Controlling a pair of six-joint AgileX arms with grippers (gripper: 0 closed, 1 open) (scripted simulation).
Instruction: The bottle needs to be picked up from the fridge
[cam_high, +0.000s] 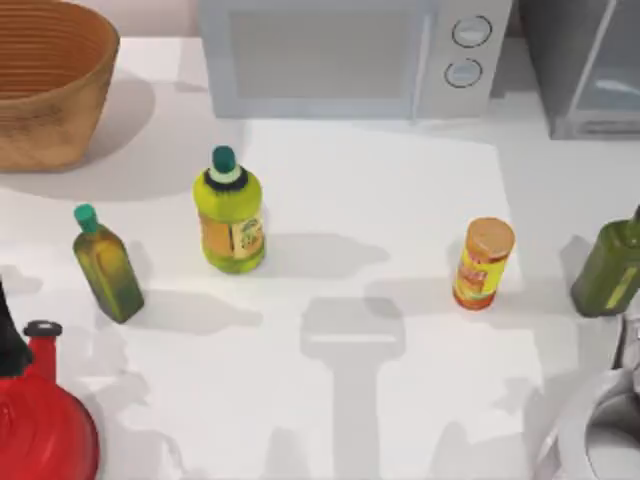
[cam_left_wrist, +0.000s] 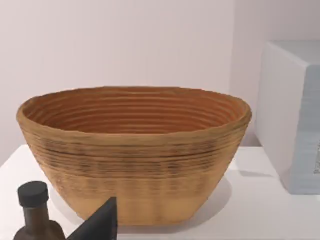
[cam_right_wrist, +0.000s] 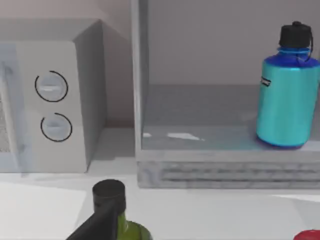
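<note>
Right end effector (cam_right_wrist: 97, 225): just a dark sliver at the edge of the right wrist view, so can't tell how wide it is. It faces the fridge (cam_right_wrist: 225, 170), whose inside is open to view. The bottle (cam_right_wrist: 287, 95), blue w/ black cap, stands upright on the fridge floor, off to one side, partly cut off by the frame. An olive bottle (cam_right_wrist: 112, 210), mostly cut off, is close by the end effector. Left end effector (cam_left_wrist: 102, 220): also a sliver, opening unclear, facing the basket (cam_left_wrist: 135, 155). In the top view the fridge sits at the table's far right, cropped.
</note>
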